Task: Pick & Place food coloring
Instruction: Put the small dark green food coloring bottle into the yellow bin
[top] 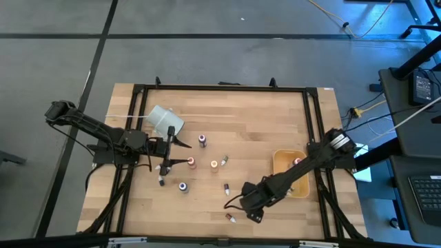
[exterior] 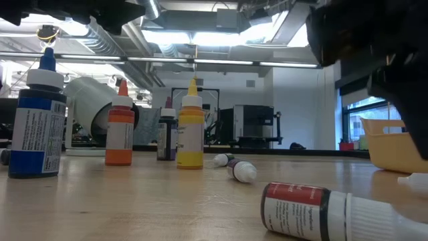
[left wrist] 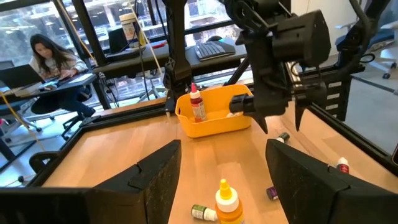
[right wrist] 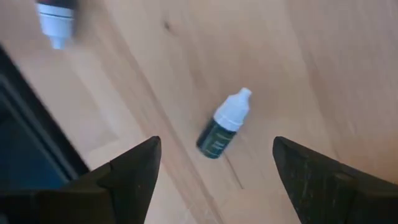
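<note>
Several food coloring bottles stand or lie in the middle of the wooden table [top: 275, 117]. A dark green one with a white cap [right wrist: 224, 127] lies on its side [top: 226, 187]. My right gripper [right wrist: 214, 168] hangs above it, pointing down and open, a finger on either side and clear of it [left wrist: 283, 135]. A red bottle [exterior: 314, 211] lies near the table's near edge [top: 231, 218]. My left gripper [left wrist: 224, 180] waits level and open at the table's left [top: 180, 153], with an upright yellow bottle [left wrist: 227, 202] just ahead of it.
A yellow tray [top: 279, 165] at the right holds one upright red bottle [left wrist: 198, 106]. A white cup [top: 165, 120] lies on its side at the far left. Blue [exterior: 37, 127], orange [exterior: 120, 127] and yellow [exterior: 190, 130] bottles stand upright. A black frame [top: 313, 124] rims the table.
</note>
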{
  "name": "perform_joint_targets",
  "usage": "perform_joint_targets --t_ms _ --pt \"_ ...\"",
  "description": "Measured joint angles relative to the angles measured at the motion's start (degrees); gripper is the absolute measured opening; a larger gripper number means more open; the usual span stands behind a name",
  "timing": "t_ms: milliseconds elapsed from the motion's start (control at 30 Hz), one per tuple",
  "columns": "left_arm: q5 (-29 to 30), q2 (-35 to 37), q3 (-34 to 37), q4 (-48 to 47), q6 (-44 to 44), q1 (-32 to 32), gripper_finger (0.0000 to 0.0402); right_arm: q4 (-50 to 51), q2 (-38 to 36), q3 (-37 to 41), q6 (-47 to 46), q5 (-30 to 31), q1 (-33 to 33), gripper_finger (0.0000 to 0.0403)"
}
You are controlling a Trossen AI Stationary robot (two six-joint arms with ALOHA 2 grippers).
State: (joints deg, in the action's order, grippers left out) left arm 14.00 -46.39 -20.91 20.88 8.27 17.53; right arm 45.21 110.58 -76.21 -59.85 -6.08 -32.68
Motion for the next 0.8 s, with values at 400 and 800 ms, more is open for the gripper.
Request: perform_joint_targets --t_ms 400,800 --pt "0.0 0.0 0.0 0.0 0.0 0.0 0.023 -0.9 3.5 0.0 0.0 0.5 0.2 0.031" --pt "0.0 0.0 0.0 -0.1 0.0 0.0 0.0228 -2.7 3.3 2.3 1.9 0.5 0.2 0.0258"
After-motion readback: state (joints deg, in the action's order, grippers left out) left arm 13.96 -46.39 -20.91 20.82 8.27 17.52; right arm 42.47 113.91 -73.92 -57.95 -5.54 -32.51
